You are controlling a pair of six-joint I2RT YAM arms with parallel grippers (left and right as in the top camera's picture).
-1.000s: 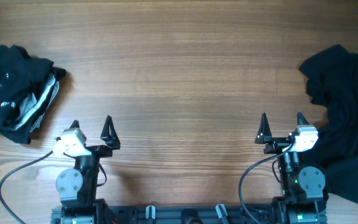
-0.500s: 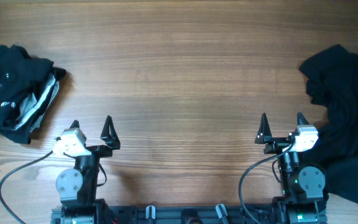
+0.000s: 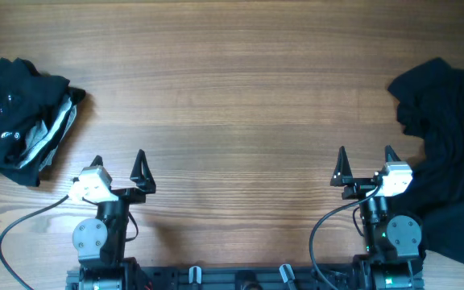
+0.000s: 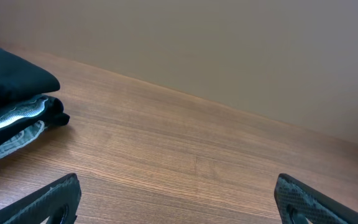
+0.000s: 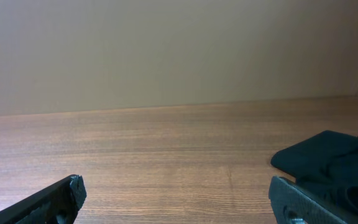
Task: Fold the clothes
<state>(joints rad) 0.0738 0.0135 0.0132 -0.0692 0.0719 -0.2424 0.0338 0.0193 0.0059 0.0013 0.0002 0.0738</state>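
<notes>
The left gripper point(image 3: 118, 161) and right gripper point(image 3: 365, 157) sit wide open and empty, ready to grab the black heap point(image 3: 449, 145), maybe clothes not folded yet.

Table point(image 3: 240, 80) wood-grained, faintly glossy; clothes point(image 3: 449, 145) soft matt cloth (perhaps cotton)

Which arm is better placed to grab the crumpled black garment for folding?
Right. The right gripper sits open beside the crumpled black garment; the left gripper is across the table, near the folded stack.
</notes>
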